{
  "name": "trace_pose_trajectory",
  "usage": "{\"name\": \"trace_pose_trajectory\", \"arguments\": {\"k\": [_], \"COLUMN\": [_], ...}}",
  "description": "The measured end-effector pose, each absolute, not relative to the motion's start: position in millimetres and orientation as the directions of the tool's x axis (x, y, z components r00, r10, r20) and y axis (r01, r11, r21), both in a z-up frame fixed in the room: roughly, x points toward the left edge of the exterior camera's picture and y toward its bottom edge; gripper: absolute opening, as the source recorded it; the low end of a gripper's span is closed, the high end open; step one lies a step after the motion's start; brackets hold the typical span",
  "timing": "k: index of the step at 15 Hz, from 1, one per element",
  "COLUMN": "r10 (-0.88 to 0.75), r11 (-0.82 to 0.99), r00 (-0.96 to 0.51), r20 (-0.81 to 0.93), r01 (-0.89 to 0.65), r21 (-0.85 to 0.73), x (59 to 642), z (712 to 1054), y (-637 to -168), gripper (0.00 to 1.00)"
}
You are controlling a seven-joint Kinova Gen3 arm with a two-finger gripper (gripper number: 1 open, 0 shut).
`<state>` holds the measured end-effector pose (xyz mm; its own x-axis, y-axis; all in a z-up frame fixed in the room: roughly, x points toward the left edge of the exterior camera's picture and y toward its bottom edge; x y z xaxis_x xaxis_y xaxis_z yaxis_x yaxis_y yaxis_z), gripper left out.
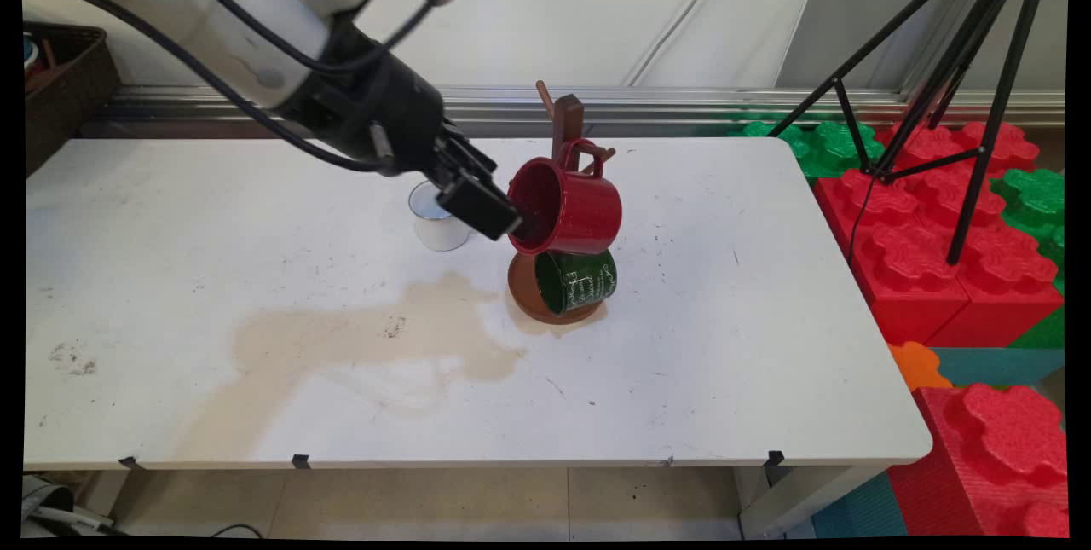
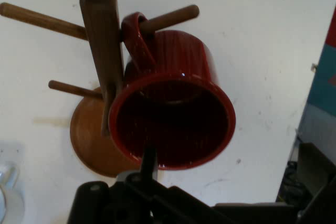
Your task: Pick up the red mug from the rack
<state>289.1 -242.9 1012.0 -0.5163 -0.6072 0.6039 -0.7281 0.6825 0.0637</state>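
Note:
A red mug lies on its side in the air, its mouth facing my gripper. The gripper is open at the mug's lower rim. The mug's handle is looped over an upper peg of the wooden mug tree. A dark green mug hangs lower on the same tree, just above its round base. Behind my gripper, a white mug stands upright on the table.
The brownish shadow of my arm spreads over the table left of the tree's base. A black tripod stands on big red and green foam blocks off the table's right end. A dark basket sits at the far left.

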Motion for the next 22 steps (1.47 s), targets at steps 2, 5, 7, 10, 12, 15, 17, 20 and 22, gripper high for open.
{"name": "trace_pose_trajectory", "arguments": {"k": [2,5,7,10,12,15,17,20,22], "r10": [-0.617,-0.631,-0.643,-0.658,-0.665,-0.671,-0.674,-0.674,-0.676], "r11": [0.666,0.644,0.626,0.600,0.588,0.573,0.565,0.556,0.549], "r00": [-0.490,-0.452,-0.428,-0.395,-0.378,-0.358,-0.348,-0.339,-0.335], "r20": [0.616,0.631,0.635,0.641,0.645,0.649,0.652,0.657,0.657], "r01": [-0.741,-0.759,-0.772,-0.789,-0.797,-0.806,-0.811,-0.817,-0.823], "r21": [0.079,0.100,0.113,0.130,0.139,0.148,0.151,0.149,0.146], "x": [282.4,273.1,267.7,259.9,255.1,248.8,245.1,240.7,237.6], "z": [1002.5,989.4,980.7,967.8,960.3,950.9,945.9,941.6,938.7], "y": [-247.6,-252.5,-255.1,-258.9,-261.7,-265.1,-266.6,-268.1,-268.5], "gripper": [1.00,1.00,1.00,1.00,1.00,1.00,1.00,1.00,0.00]}}
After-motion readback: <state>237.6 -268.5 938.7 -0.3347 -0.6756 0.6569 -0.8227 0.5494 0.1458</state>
